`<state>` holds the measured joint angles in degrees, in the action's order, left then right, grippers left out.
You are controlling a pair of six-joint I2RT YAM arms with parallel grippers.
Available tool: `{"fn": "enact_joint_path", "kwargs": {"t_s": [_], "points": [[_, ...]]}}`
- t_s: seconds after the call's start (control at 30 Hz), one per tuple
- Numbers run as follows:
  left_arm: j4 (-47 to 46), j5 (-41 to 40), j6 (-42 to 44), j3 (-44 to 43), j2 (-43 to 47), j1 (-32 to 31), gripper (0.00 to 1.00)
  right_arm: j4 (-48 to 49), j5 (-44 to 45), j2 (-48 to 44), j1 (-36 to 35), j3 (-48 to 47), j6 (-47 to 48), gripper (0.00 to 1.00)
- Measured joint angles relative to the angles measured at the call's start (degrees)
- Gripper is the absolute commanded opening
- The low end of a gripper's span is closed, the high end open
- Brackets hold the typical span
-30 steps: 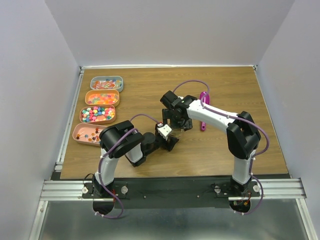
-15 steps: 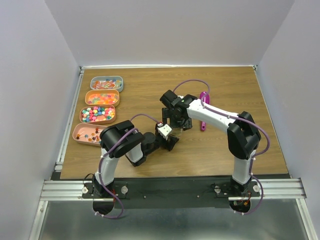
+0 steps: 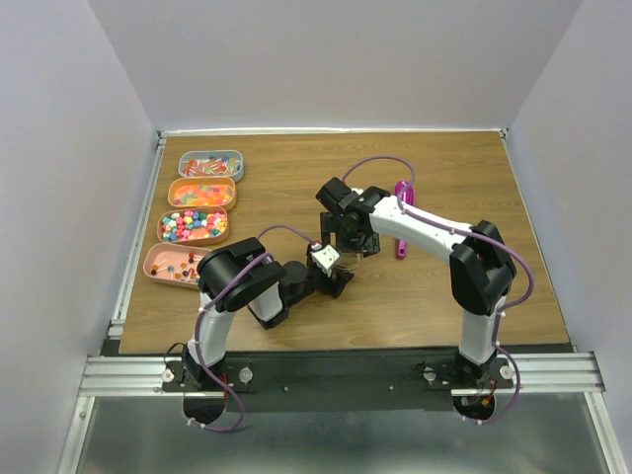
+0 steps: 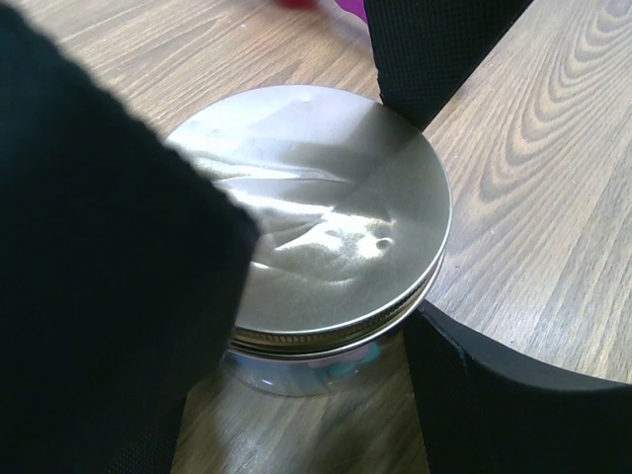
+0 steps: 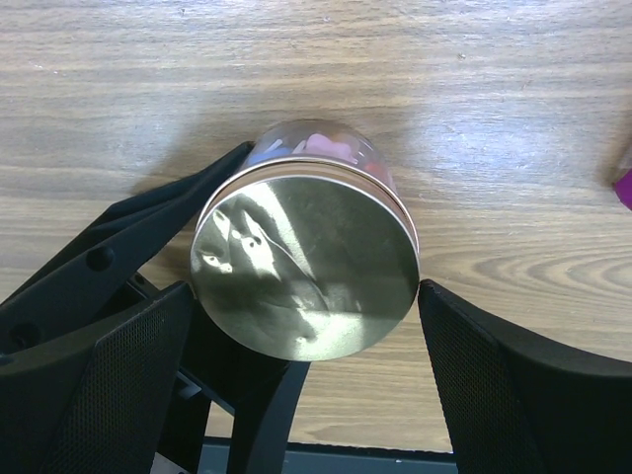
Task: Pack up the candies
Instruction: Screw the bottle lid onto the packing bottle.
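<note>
A clear glass jar (image 3: 348,260) with a metal lid (image 4: 326,217) stands at the table's middle. A few candies (image 5: 318,148) show through its glass (image 4: 296,373). More candies (image 3: 194,225) fill the trays at the left. My left gripper (image 4: 316,367) is shut on the jar's body just under the lid (image 5: 306,267). My right gripper (image 5: 306,294) hangs over the lid and is open at full width. Its fingers (image 5: 464,355) flank the rim on both sides, the right one right at the rim.
Several oval trays line the left edge: blue (image 3: 210,164), orange (image 3: 202,192), another orange (image 3: 193,225) and pink (image 3: 176,264). A magenta scoop (image 3: 403,217) lies just right of the right arm's wrist. Walls close in the table on three sides.
The right arm's elbow has drifted slightly to the right. The jar and both grippers are where they were.
</note>
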<state>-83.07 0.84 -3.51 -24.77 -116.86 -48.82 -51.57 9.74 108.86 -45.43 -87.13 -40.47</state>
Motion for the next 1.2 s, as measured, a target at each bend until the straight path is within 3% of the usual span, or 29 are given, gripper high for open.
{"fn": "enact_joint_path", "kwargs": {"t_s": [0.6,0.7,0.83,0.9,1.0,1.2], "points": [[-0.2,0.07,0.46,0.02,-0.07,-0.07,0.81,0.28,2.75,-2.54,0.57,0.42,0.48,1.0],[-0.2,0.07,0.48,0.02,-0.04,-0.04,0.81,0.52,3.1,-2.62,0.57,0.42,1.2,0.93],[-0.15,0.13,0.33,0.02,-0.07,-0.04,0.81,1.27,2.62,-3.91,2.12,0.59,2.93,0.66],[-0.09,0.09,0.11,0.0,-0.07,0.13,0.82,2.08,0.9,-6.93,4.04,1.79,4.42,0.6],[-0.09,0.09,-0.04,-0.02,-0.09,0.26,0.82,4.15,-2.69,-12.41,7.41,4.48,7.02,0.54],[-0.09,0.15,-0.15,-0.04,-0.11,0.44,0.82,11.67,-12.98,-18.25,13.11,12.0,11.72,0.53]]}}
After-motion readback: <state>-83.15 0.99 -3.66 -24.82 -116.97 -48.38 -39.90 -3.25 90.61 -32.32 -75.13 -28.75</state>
